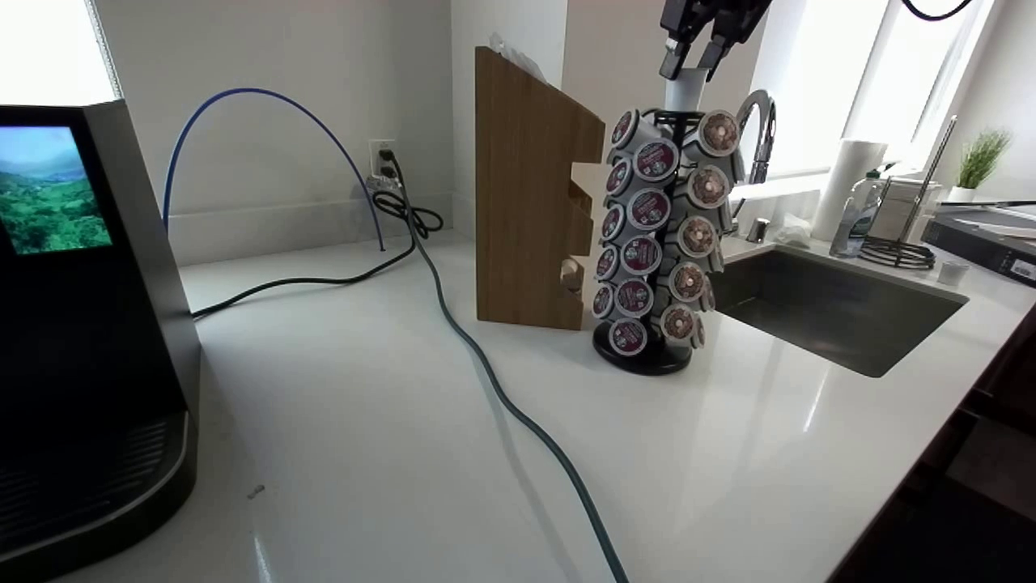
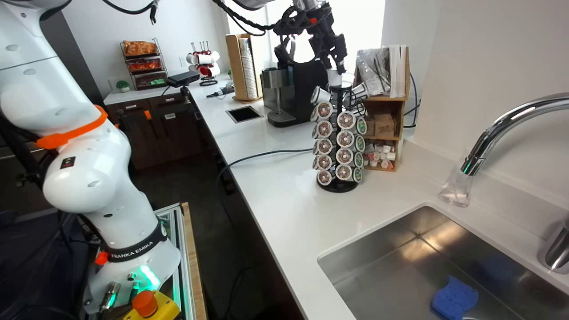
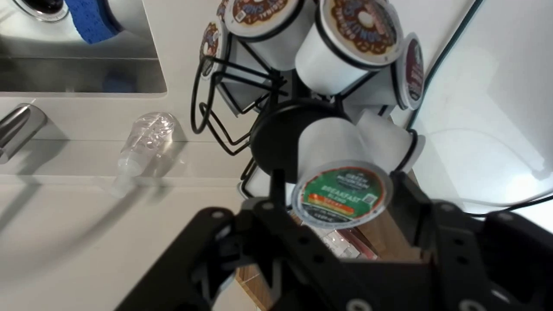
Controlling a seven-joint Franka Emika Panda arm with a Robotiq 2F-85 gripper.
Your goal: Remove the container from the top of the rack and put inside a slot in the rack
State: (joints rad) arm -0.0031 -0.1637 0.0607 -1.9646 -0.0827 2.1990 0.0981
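The container, a small grey-white pod cup (image 1: 686, 92), stands lid-up on top of the dark wire rack (image 1: 657, 362). It also shows in an exterior view (image 2: 334, 78); the wrist view shows its green lid (image 3: 343, 198). The rack's black base (image 2: 338, 186) is on the counter, and most slots hold pods. In the wrist view, bare wire loops (image 3: 209, 113) at the rack's top level hold no pod. My gripper (image 1: 689, 70) is open above the rack, pointing down. Its fingertips (image 3: 337, 181) stand on both sides of the lid, the left one slightly apart, the right one close against the rim.
A brown wooden organizer (image 1: 530, 186) stands close beside the rack. A sink (image 2: 329, 262) with a chrome faucet (image 2: 511, 122) lies on the other side. A coffee machine (image 2: 306, 91) and a dark cable (image 1: 518, 413) are on the counter.
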